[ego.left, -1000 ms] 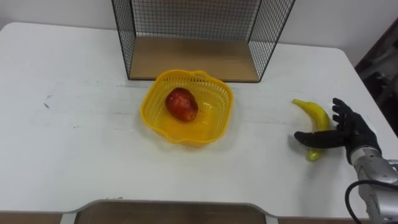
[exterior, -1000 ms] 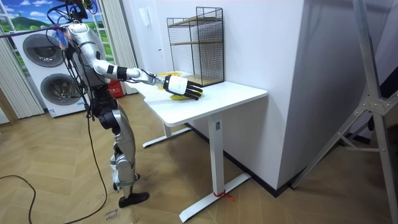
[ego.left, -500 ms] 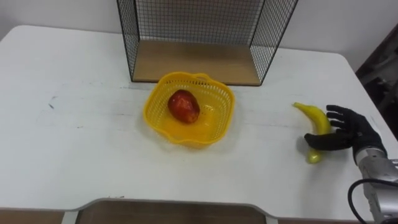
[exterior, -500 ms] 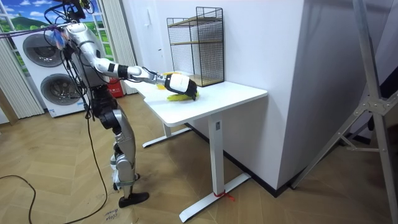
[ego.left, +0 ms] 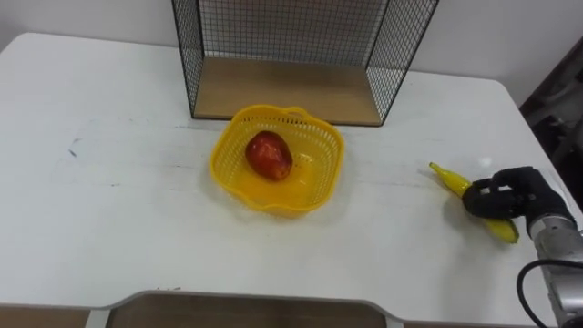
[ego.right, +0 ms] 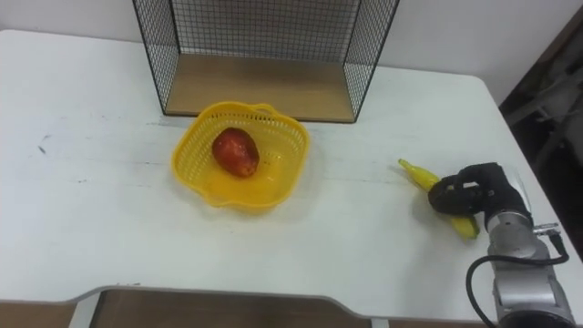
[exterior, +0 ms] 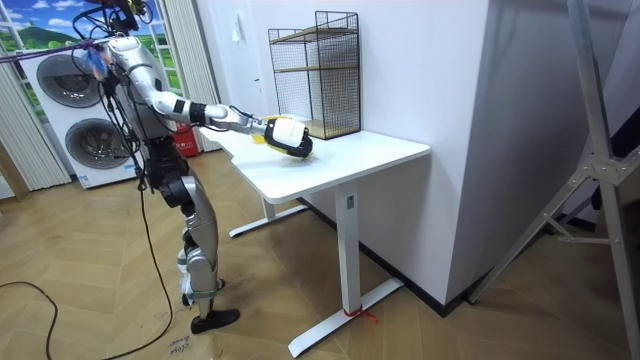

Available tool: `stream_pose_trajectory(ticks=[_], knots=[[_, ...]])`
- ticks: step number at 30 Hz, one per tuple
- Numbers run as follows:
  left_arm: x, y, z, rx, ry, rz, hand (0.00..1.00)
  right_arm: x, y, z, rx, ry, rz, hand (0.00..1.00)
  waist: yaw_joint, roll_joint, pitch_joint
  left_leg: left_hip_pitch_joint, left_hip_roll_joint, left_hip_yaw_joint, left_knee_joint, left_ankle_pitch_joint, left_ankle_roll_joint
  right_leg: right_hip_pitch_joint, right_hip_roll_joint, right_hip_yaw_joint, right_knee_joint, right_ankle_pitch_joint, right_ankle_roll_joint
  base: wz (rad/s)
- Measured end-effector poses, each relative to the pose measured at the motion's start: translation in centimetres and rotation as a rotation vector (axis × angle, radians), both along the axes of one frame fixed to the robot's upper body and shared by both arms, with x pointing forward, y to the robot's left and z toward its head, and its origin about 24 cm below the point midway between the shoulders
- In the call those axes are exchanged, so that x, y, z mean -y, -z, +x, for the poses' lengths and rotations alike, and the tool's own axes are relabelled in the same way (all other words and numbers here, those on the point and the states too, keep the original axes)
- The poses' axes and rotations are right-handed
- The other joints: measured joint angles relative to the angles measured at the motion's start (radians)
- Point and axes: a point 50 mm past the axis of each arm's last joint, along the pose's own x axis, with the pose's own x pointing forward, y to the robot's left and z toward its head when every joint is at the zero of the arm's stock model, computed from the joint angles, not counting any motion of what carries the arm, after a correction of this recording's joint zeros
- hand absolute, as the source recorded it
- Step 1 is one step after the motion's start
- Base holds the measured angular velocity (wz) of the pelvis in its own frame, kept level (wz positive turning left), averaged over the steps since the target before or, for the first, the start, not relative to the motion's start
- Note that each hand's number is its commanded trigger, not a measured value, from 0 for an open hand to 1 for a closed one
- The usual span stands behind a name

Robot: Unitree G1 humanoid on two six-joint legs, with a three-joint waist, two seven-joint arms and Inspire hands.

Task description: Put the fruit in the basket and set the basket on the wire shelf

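While right hand curls round banana | apple in basket, well apart | wire shelf behind basket

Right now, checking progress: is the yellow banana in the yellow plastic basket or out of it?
Out. The banana is well right of the basket, gripped by the curled right hand.

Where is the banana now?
In the left eye view the banana is at the right of the table, right of the yellow basket, with the right hand curled round it.
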Motion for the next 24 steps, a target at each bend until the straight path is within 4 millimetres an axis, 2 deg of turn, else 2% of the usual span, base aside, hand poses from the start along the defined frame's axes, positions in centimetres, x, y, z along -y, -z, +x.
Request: stream_pose_trajectory(ticks=[4,17,22,24], knots=[[0.1,0.0,-0.1,-0.009,-0.002,-0.008,0.00,0.0,0.0,0.3,-0.005,0.004,0.005,1.00,0.001,-0.005,0.0010,-0.002,0.000,0.001,0.002,0.000,0.000,-0.004,0.000,0.003,0.002,0.000,0.000,0.00],[0.0,0.0,0.7,0.013,0.009,-0.002,0.00,-0.2,-0.5,0.6,0.015,-0.004,0.001,1.00,0.000,0.004,-0.0015,-0.005,0.001,0.005,0.001,0.000,0.000,-0.014,0.000,0.004,0.006,0.000,0.000,0.00],[0.1,0.0,1.4,0.029,0.021,-0.003,0.00,-1.2,-2.0,1.6,0.078,-0.045,-0.010,1.00,0.002,0.020,-0.0080,-0.001,0.001,0.030,-0.004,0.000,0.000,-0.029,0.000,0.020,0.027,-0.002,-0.002,-0.15],[0.1,0.0,1.4,0.031,0.024,-0.003,0.00,-2.2,-3.2,2.2,0.126,-0.098,-0.030,1.00,0.005,0.022,-0.0075,0.001,0.001,0.036,-0.007,0.000,0.000,-0.033,0.003,0.028,0.031,-0.002,-0.002,-0.13]])
